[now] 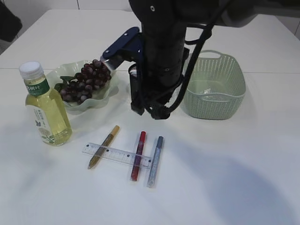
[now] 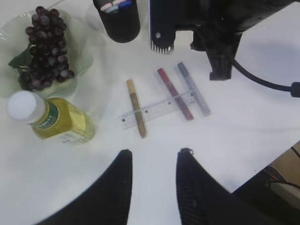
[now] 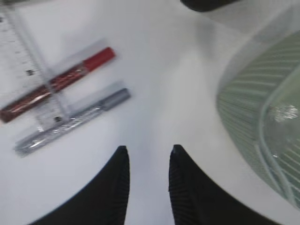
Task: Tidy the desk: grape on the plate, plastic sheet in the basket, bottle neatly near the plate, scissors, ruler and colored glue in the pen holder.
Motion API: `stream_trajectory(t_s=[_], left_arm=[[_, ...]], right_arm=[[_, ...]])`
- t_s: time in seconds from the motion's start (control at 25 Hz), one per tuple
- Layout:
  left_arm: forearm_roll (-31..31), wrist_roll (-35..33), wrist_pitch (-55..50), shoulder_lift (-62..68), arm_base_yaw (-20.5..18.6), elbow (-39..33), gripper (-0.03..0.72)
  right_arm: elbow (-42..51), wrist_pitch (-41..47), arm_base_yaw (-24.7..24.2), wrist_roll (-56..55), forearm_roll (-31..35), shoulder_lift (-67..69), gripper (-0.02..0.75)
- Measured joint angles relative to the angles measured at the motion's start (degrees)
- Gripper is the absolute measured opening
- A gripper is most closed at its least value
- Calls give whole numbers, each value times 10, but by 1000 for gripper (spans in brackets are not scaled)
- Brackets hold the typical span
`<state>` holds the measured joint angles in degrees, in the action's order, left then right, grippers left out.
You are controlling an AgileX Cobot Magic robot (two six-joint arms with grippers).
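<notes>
The grape bunch (image 1: 86,79) lies on the green plate (image 1: 58,72). The bottle (image 1: 47,112) stands left of it. The clear ruler (image 1: 119,155) lies across the top of the gold (image 1: 103,146), red (image 1: 138,154) and silver (image 1: 155,161) glue pens. The black pen holder (image 2: 117,23) holds pale and blue items; I cannot tell if they are the scissors. A glossy sheet (image 3: 281,112) lies in the basket (image 1: 220,105). My right gripper (image 3: 147,149) is open and empty, low between the pens and the basket. My left gripper (image 2: 154,152) is open and empty, high above the front of the table.
My right arm (image 1: 161,51) stands in the middle of the exterior view and hides most of the pen holder there. The left gripper does not show in that view. White table (image 1: 225,178) spreads to the front right.
</notes>
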<state>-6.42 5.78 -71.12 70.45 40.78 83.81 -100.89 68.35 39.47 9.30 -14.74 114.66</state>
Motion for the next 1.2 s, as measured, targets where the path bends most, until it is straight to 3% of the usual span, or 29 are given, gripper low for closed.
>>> stream_trajectory(t_s=[0.44,0.56,0.76,1.0,1.2], left_arm=[[-27,39,-14,-86,0,0,239],[-30,43,-15,-109,0,0,239],[-30,46,-15,-140,0,1,239],[-30,58,-16,-161,0,2,239],[-26,59,-16,-162,0,2,239]], right_arm=[[0,10,33,132,245,0,244],[0,-4,33,166,293,0,284],[0,-37,33,228,305,0,421],[-9,-49,33,263,282,14,442],[-73,-42,33,256,264,73,445]])
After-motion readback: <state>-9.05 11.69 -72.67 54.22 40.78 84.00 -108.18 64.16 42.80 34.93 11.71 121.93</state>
